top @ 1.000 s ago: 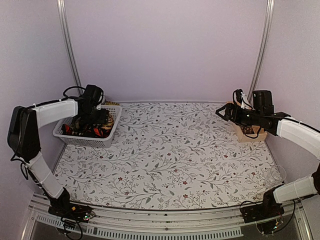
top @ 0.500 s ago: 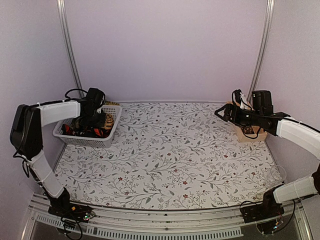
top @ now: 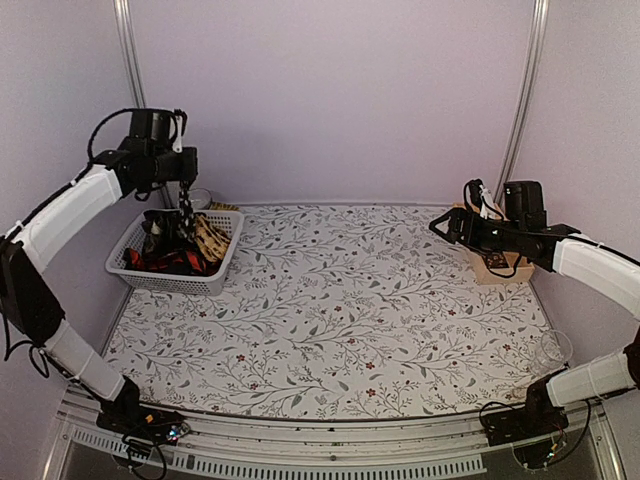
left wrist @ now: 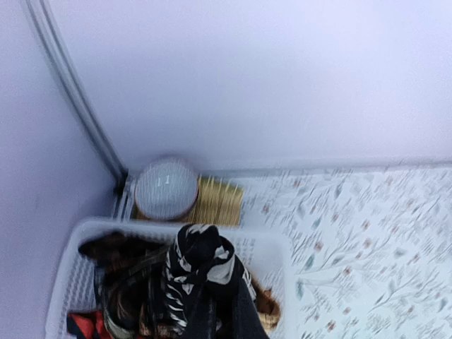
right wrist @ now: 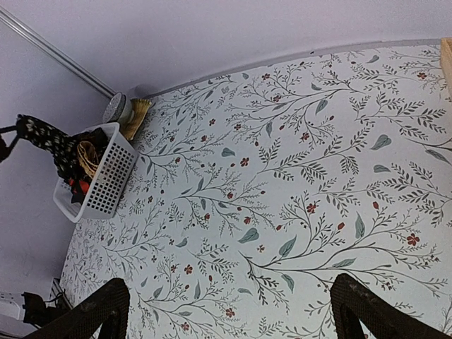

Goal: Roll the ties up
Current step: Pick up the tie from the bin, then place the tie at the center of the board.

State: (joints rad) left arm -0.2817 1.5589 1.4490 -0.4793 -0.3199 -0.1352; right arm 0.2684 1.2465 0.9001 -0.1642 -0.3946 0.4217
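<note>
My left gripper (top: 184, 188) is raised above the white basket (top: 170, 282) at the table's far left and is shut on a black tie with pale specks (top: 186, 222). The tie hangs from it down into the basket. In the left wrist view the bunched black tie (left wrist: 201, 272) fills the lower middle and hides the jaws. More ties lie in the basket, a red one (top: 150, 263) and a tan patterned one (top: 211, 240). My right gripper (top: 438, 222) hovers at the far right, open over the flowered cloth, with nothing between its fingers (right wrist: 95, 314).
A round grey lid (left wrist: 166, 189) and a yellow bristly object (left wrist: 217, 203) stand behind the basket (left wrist: 272, 247) at the back wall. A wooden box (top: 497, 268) sits under the right arm. A clear cup (top: 553, 349) stands near the right edge.
The left gripper closed inside the basket, then rose well above it, drawing the black tie up. The right arm has not moved.
</note>
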